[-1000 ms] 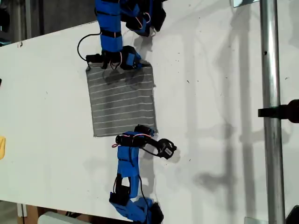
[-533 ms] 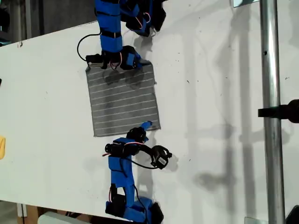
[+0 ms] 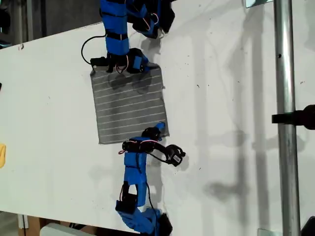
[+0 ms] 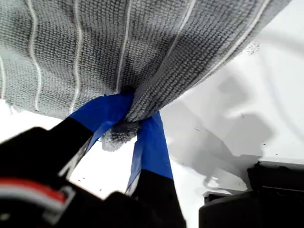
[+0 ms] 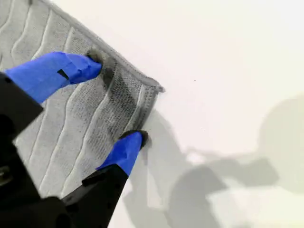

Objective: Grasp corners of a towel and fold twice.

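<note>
Towel (image 3: 129,103) flat on the white table (image 3: 226,98), left of centre in the exterior view. My first gripper (image 4: 127,124): jaws pinching a bunched corner. My second gripper (image 5: 116,99): jaws spread, tips pressing down astride another corner (image 5: 151,89).

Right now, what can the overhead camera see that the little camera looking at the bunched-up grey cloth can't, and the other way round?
Only the exterior view shows the whole towel spread on the white table, both blue arms, and my second gripper at another corner. Only the first wrist view shows, close up, my first gripper pinching a corner of the fabric into a bunch and lifting it off the table. Both show the grey striped towel and the white tabletop.
</note>
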`<state>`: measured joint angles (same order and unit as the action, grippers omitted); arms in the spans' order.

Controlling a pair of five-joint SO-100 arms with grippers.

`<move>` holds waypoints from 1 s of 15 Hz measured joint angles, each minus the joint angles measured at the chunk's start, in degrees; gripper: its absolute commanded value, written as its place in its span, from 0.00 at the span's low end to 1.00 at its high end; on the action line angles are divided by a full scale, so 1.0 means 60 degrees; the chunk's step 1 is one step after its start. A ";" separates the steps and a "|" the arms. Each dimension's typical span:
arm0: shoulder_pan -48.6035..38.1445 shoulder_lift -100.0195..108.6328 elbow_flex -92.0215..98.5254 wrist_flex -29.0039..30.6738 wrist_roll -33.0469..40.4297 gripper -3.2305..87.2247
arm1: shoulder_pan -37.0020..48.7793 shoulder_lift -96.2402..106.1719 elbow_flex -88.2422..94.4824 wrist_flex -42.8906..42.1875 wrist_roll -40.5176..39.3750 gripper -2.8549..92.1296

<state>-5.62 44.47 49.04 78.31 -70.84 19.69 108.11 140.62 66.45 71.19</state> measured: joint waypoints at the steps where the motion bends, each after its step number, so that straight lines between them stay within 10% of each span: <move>1: 0.0044 -0.0337 -0.0146 -0.0073 -0.0190 0.31 | 0.0000 0.0000 0.0000 0.0000 0.0000 0.03; 3: 0.0044 -0.0527 -0.0366 0.0117 -0.0718 0.27 | 0.0000 0.0000 0.0000 0.0000 0.0000 0.03; 5: 0.0044 -0.0557 -0.0381 0.0469 -0.1113 0.01 | 0.0000 0.0000 0.0000 0.0000 0.0000 0.03; 15: 0.0161 0.0220 0.0513 0.2139 -0.1948 0.01 | -0.1992 0.0542 -0.0571 -0.0498 0.1465 0.03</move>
<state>-4.66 45.79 52.12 91.14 -82.53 7.73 111.36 137.20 63.46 79.98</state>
